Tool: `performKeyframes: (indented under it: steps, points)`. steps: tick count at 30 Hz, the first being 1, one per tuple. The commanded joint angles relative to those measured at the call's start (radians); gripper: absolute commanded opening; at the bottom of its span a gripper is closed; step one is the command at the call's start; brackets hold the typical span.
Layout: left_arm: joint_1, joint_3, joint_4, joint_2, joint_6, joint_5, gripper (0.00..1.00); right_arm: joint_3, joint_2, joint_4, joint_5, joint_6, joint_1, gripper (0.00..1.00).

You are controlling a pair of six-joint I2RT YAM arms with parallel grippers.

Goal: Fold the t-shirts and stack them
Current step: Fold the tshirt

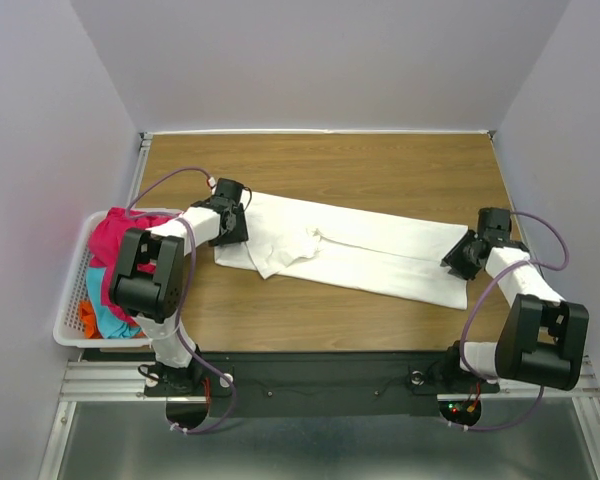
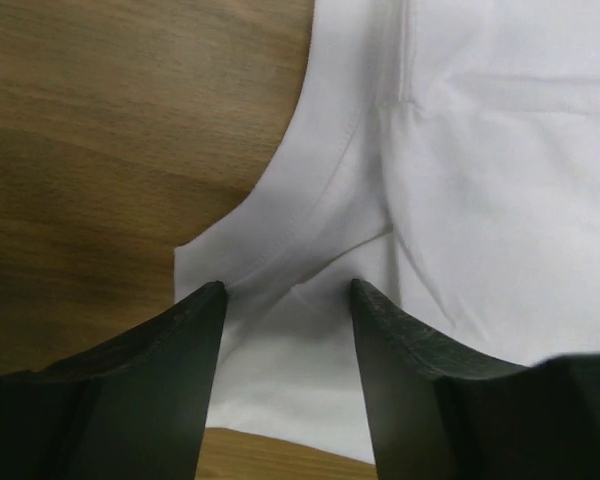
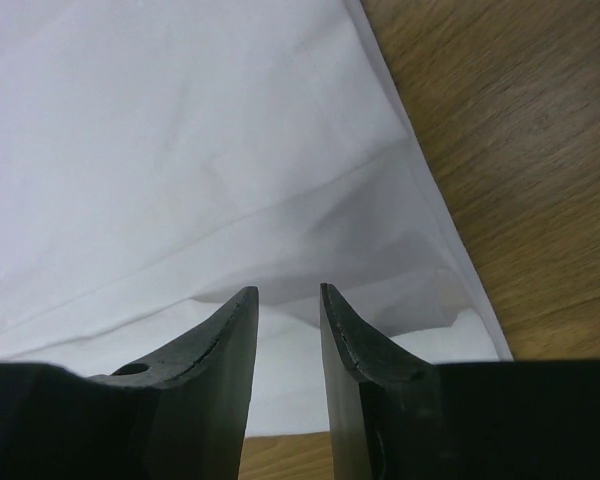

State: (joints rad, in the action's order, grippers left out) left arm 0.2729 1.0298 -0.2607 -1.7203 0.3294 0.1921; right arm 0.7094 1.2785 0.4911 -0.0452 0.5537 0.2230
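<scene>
A large white t-shirt (image 1: 350, 250) lies folded into a long band across the wooden table (image 1: 380, 170). My left gripper (image 1: 235, 232) is down at the band's left end. In the left wrist view its jaws (image 2: 288, 288) stand wide apart, with a stitched hem and a ridge of the white t-shirt (image 2: 480, 180) between the tips. My right gripper (image 1: 458, 258) is at the band's right end. There its jaws (image 3: 288, 290) leave a narrow gap over a raised fold of the white t-shirt (image 3: 180, 150) close to its corner. A magenta t-shirt (image 1: 110, 235), a cyan one (image 1: 100, 290) and an orange one (image 1: 87, 318) lie in the basket.
A white lattice basket (image 1: 68, 300) sits off the table's left edge beside the left arm. Grey walls close in the table at the back and on both sides. A metal rail (image 1: 310, 385) with both arm bases runs along the near edge.
</scene>
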Motion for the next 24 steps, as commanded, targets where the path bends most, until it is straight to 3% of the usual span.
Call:
performKeyframes:
  steps: [1,7,12,20,24]
  points:
    - [-0.006,0.013,0.008,-0.022,-0.009,0.023,0.59,-0.011,0.044,0.000,0.039,0.002,0.010,0.37]
    - [-0.058,0.009,0.003,-0.082,0.023,0.046,0.41,-0.010,0.123,-0.009,0.094,0.006,0.065,0.36]
    - [-0.069,0.148,-0.038,-0.191,0.020,0.053,0.40,-0.005,0.165,-0.008,0.051,-0.009,0.067,0.37]
    - [-0.075,0.633,-0.156,-0.488,0.017,0.047,0.40,-0.083,0.171,0.003,-0.125,-0.040,0.038,0.38]
    - [-0.086,0.880,-0.221,-0.633,0.013,0.050,0.41,-0.047,0.165,0.050,-0.171,-0.011,-0.109,0.41]
